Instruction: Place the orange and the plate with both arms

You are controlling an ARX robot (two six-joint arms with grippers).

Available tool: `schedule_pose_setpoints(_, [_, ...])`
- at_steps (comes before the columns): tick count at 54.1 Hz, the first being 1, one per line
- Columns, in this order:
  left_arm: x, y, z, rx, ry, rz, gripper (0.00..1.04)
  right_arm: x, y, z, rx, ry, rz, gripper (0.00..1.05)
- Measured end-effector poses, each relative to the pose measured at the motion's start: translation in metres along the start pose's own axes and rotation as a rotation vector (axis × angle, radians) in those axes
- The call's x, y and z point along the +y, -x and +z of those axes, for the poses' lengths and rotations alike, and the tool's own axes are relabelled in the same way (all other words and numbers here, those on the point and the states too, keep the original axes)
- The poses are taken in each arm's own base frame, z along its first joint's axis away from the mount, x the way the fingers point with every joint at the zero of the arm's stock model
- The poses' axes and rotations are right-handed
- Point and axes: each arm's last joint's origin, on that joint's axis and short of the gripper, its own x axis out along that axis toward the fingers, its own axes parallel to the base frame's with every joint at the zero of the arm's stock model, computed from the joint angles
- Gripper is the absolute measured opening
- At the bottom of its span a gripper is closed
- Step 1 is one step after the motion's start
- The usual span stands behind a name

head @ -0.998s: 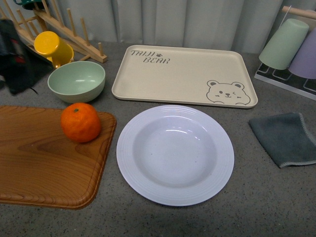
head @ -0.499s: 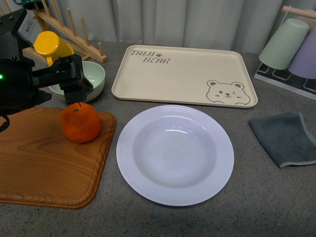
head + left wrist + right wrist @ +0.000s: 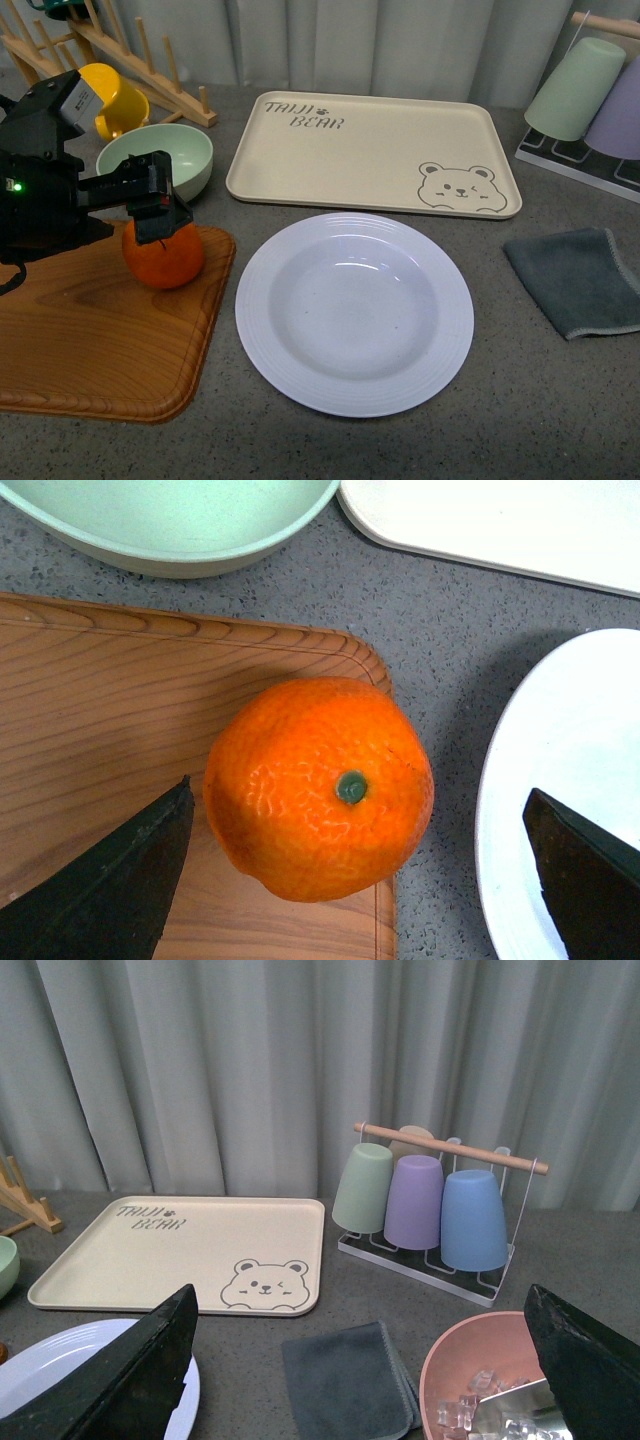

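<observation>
Left pincer [image 3: 160,212] now low over the orange [image 3: 166,262], lower than half a second ago; a second ago it was at the left edge of the front view. Fingers [image 3: 120,890] spread wide either side of the fruit, released. Orange unmoved on the wooden board [image 3: 80,340], far right corner. Plate [image 3: 262,330] untouched on the counter [image 3: 540,400], just right. Right pincer [image 3: 360,1295] released, holding nothing. My guess: grasp comes next

The only lettering is on the beige tray [image 3: 370,150], in the upper middle of the front view. Its upper left corner carries two dark stylised lines: a first word beginning "TA", unclear after that, and "BEAR" below.
</observation>
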Motion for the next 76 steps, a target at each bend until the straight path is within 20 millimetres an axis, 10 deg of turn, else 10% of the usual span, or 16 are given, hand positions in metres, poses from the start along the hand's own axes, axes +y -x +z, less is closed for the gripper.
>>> schedule_pose_setpoints(28, [0.008,-0.024,-0.004,0.053,-0.039,-0.001,0.98,0.0,0.0,0.0,0.0,0.0,0.0,0.96])
schedule_pose_setpoints(36, [0.007,-0.024,-0.004,0.051,-0.044,-0.007,0.73,0.0,0.0,0.0,0.0,0.0,0.0,0.96])
schedule_pose_setpoints(51, [0.005,-0.021,-0.001,0.041,-0.034,-0.018,0.68,0.0,0.0,0.0,0.0,0.0,0.0,0.96])
schedule_pose_setpoints(76, [-0.087,-0.02,0.003,0.003,-0.073,-0.213,0.67,0.0,0.0,0.0,0.0,0.0,0.0,0.96])
